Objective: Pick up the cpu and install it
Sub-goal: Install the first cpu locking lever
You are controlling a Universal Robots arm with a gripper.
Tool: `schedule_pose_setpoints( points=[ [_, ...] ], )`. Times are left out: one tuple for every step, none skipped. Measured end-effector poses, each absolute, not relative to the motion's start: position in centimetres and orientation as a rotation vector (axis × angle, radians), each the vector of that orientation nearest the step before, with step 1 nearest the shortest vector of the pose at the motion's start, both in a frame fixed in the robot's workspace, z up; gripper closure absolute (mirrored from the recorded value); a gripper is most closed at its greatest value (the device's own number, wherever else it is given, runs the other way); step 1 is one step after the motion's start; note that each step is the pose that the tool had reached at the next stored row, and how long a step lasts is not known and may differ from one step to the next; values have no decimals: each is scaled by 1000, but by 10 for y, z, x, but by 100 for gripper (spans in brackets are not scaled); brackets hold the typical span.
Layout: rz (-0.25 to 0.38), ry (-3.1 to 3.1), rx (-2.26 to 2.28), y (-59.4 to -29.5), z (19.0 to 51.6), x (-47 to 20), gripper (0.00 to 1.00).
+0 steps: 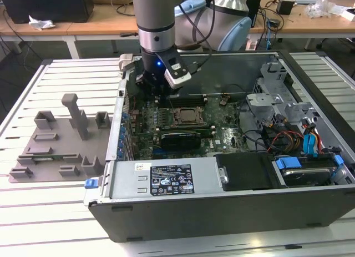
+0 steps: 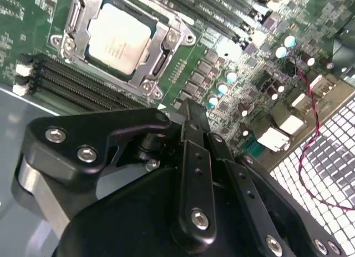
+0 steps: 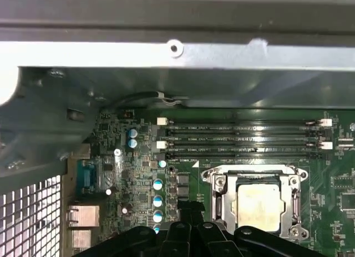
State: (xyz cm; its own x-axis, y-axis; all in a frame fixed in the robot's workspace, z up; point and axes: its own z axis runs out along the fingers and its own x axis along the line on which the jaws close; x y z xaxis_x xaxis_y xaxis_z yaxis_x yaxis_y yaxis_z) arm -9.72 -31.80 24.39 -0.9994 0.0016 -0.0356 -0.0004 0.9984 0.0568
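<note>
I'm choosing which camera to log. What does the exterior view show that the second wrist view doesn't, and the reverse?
The exterior view adds the grey parts tray beside the computer case, the slatted table and the coloured cables. The second wrist view adds the perforated grille and a thin red wire. Both share the cpu lying in its metal-framed socket, the green board and the hand over it.

cpu (image 2: 119, 38): pale silvery square, lying flat inside socket frame (image 2: 75, 18) on motherboard (image 2: 22, 40).
</note>
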Motion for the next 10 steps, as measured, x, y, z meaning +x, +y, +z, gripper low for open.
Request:
schedule_pose_setpoints(
  points=[
    [92, 3104, 1, -318, 246, -97, 89],
    [93, 3103, 1, -318, 249, -97, 89],
    [95, 3102, 1, -318, 252, -97, 89],
    [100, 3102, 1, -318, 253, -97, 89],
    [116, 3100, 1, -318, 253, -97, 89],
    [132, 3100, 2, -318, 254, -97, 89],
    [158, 3097, 2, -318, 254, -99, 89],
    [188, 3093, 2, -318, 254, -102, 89],
    [206, 3090, 2, -318, 254, -105, 89],
    [219, 3088, 2, -318, 254, -106, 89]
  ],
)
